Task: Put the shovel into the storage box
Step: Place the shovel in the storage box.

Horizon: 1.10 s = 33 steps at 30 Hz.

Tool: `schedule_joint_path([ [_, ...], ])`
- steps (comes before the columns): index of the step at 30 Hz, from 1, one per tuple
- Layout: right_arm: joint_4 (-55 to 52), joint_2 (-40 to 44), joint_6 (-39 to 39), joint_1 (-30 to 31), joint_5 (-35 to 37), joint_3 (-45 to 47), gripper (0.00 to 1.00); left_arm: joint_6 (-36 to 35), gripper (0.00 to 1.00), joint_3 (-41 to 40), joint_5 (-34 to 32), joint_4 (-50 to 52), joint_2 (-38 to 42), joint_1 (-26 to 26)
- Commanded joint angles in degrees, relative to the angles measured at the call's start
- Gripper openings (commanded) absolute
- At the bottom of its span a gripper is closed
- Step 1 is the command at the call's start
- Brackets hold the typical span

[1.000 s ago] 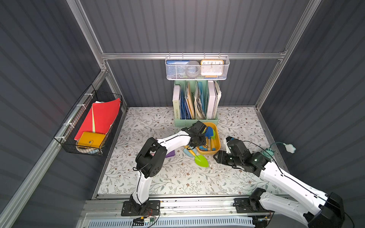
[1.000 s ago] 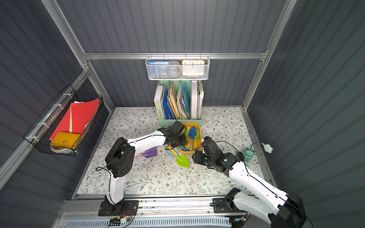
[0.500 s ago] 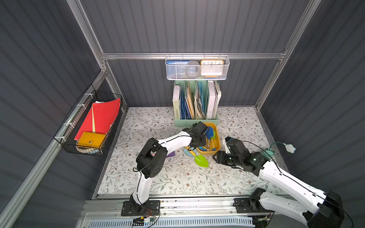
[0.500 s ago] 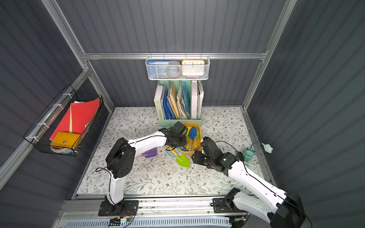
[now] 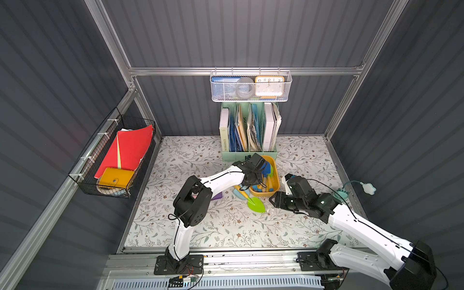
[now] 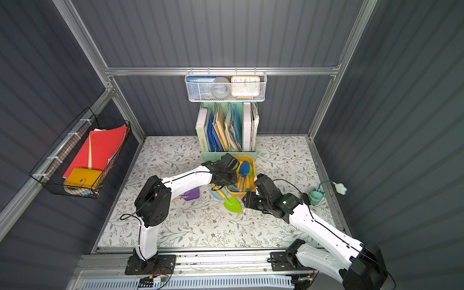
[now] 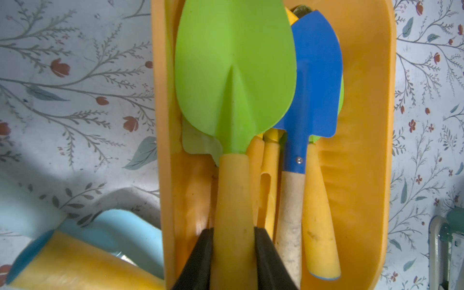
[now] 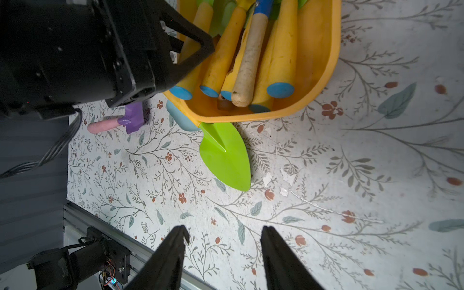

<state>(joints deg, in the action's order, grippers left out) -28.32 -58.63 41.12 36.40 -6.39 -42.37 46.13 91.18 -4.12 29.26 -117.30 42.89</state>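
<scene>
In both top views, shows the left hand (image 5: 258,175) (image 6: 229,177) low over the box (image 5: 277,181) (image 6: 251,162), among the handles there; cannot tell the grip from up here. Parks the right hand (image 5: 272,200) (image 6: 244,202) just off the box's near end, above the desk (image 5: 238,233) (image 6: 200,226). Shows a second shovel (image 5: 256,204) (image 6: 232,204) on the desk, green blade pointing away from the box.

In the left wrist view, grips the shovel (image 7: 234,75) by its yellow handle: left hand (image 7: 233,233) clamped on it, black fingers (image 7: 203,251) pressed to both sides. Places the shovel within the box (image 7: 364,125), lengthwise, green blade above the other tools and overlapping a blue shovel (image 7: 319,75); cannot tell whether resting on them.

In the right wrist view, shows the right hand (image 8: 223,233) apart, nothing between its fingers, over the desk short of the box (image 8: 324,62). Finds the second shovel (image 8: 226,155) between hand and box, blade flat on the desk, neck running under the box's rim. Shows the left hand (image 8: 198,47) at the box's end, on the shovel (image 8: 188,80), blue end cap at the rim.
</scene>
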Motion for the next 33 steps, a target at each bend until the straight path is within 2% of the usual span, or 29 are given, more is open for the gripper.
schedule_joint_path([
  [1, 0.6, -0.43, 0.31, -0.14, -1.05, 0.29, 0.54, -0.78, 0.27, 1.63, -4.58, 1.96, -1.79, -0.26],
  [7, 0.82, -0.43, 0.45, -0.13, -1.52, 0.62, 0.54, -0.89, 0.43, 1.64, -4.54, 2.23, -2.68, -0.19],
  [10, 1.32, -0.57, 0.57, -0.11, -1.63, 1.06, 0.54, -0.9, 0.47, 1.24, -4.58, 2.1, -2.1, 0.07],
  [28, 3.55, -2.8, 0.66, -0.11, -3.6, 1.26, 0.54, -0.75, 0.49, 0.85, -7.51, 5.04, 5.38, 2.06],
  [31, 3.53, -2.72, 0.71, -0.16, -3.69, 1.27, 0.54, -0.87, 0.43, 0.03, -7.39, 4.94, 6.33, 2.33],
  [33, 3.53, -2.72, 0.78, -0.16, -3.66, 1.35, 0.54, -0.89, 0.34, -0.68, -6.9, 4.6, 6.55, 2.4],
])
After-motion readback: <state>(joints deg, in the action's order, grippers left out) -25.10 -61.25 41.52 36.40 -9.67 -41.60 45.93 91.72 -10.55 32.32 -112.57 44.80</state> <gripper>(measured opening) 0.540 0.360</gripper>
